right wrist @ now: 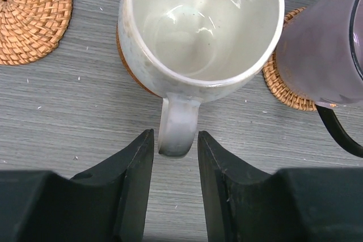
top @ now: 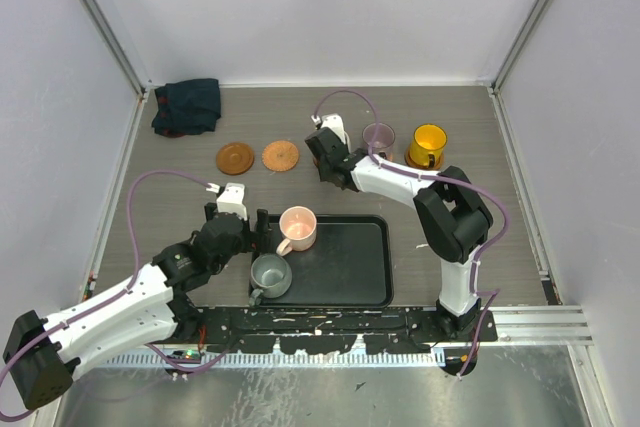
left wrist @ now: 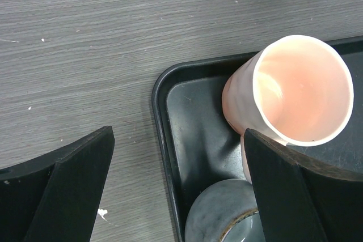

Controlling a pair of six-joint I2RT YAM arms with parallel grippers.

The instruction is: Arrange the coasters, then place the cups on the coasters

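In the right wrist view a cream-white cup [right wrist: 198,26] stands on a brown coaster [right wrist: 129,67]. Its handle [right wrist: 178,126] lies between the fingers of my right gripper [right wrist: 176,135], which is open with a small gap on each side. A mauve cup [right wrist: 323,49] sits on a woven coaster [right wrist: 281,86]; another woven coaster [right wrist: 31,15] is bare. A yellow cup [top: 428,144] stands on a coaster at the far right. The pink cup [left wrist: 300,89] and grey-green cup [left wrist: 227,213] stand in the black tray [left wrist: 161,140]. My left gripper [left wrist: 178,134] is open, straddling the tray's left rim beside the pink cup.
A dark brown coaster [top: 235,158] and a lighter orange one [top: 280,155] lie bare at the back left of centre. A dark folded cloth [top: 187,105] sits in the back left corner. The tray [top: 350,277] occupies the near middle between the arm bases.
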